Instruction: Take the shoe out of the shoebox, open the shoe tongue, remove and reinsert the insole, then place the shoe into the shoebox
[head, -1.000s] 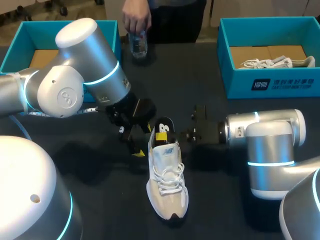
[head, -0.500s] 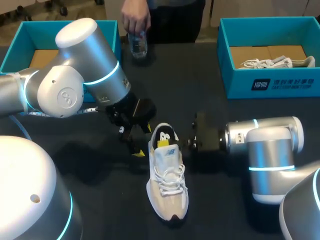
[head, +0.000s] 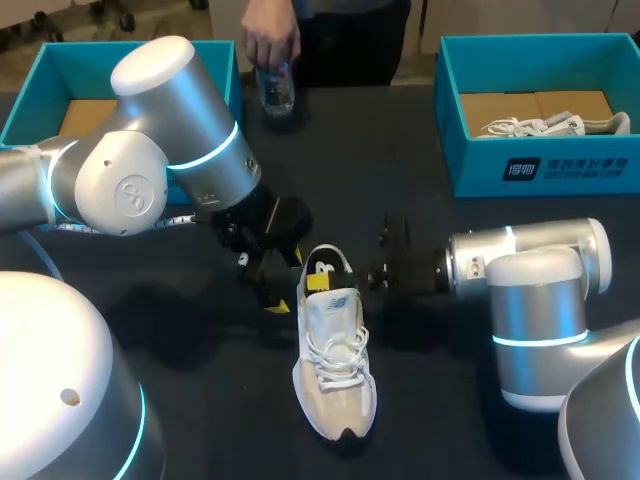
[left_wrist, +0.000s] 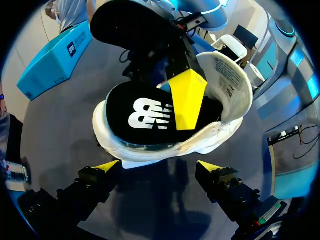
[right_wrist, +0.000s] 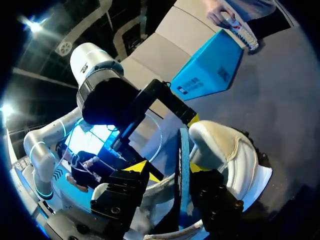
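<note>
**Insole step, in progress.** The shoe (head: 335, 370) lay out of its box on the dark counter (head: 220, 400), toe toward the robot and well apart from the teal shoebox (head: 470, 150) at the far right. The right claw (head: 321, 282) was partly open around the heel end of the black insole (head: 326, 262), which stood partly out of the heel opening. The left claw (head: 262, 284) hung wide and empty just beside the heel, touching nothing.

**Technique, as judged.** The insole should travel along the shoe's length, not across it, so that its front edge passes under the tongue (left_wrist: 225, 70) without folding. The shoe sat loose on the counter and could drag or tip with the pull. The left claw would do well to brace the heel.

**Views compared.**
- The left wrist view best showed the insole's printed face in the heel cup, one yellow tip flat upon it, and the tongue raised clear.
- The right wrist view alone showed the insole edge-on between the two fingers (right_wrist: 120, 195), not gripped.
- The head view alone placed the whole shoe relative to the shoebox.
</note>
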